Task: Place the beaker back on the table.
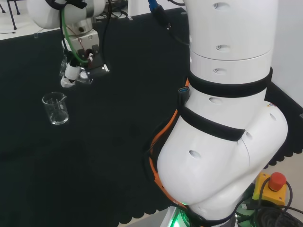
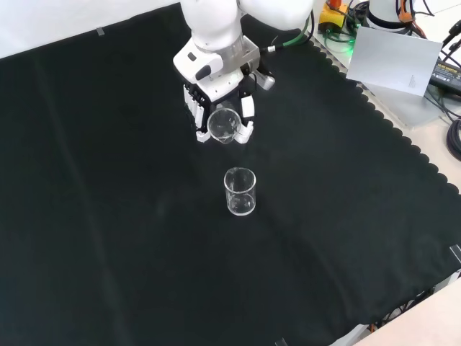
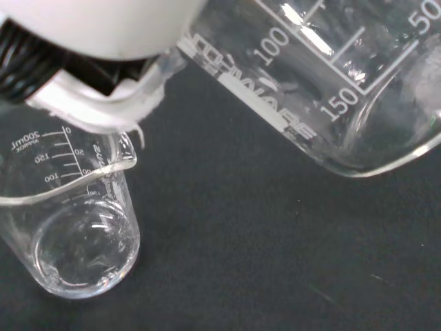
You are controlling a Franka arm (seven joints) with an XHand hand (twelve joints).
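Black cloth covers our table point(image 2: 108, 216). Nearest us in the front view, a second beaker point(image 2: 240, 192) stands upright. Just beyond, toward twelve o'clock, our robot hand point(image 2: 216, 101) has fingers curled around the tilted beaker point(image 2: 224, 125), held above the cloth.

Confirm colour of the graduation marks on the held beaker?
White, printed on the clear held beaker in the hand; the wrist view shows it best.

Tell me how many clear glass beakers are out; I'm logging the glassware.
2. One clear glass beaker is tilted in the black and white hand; the other stands upright on the black cloth, nearer the front camera.
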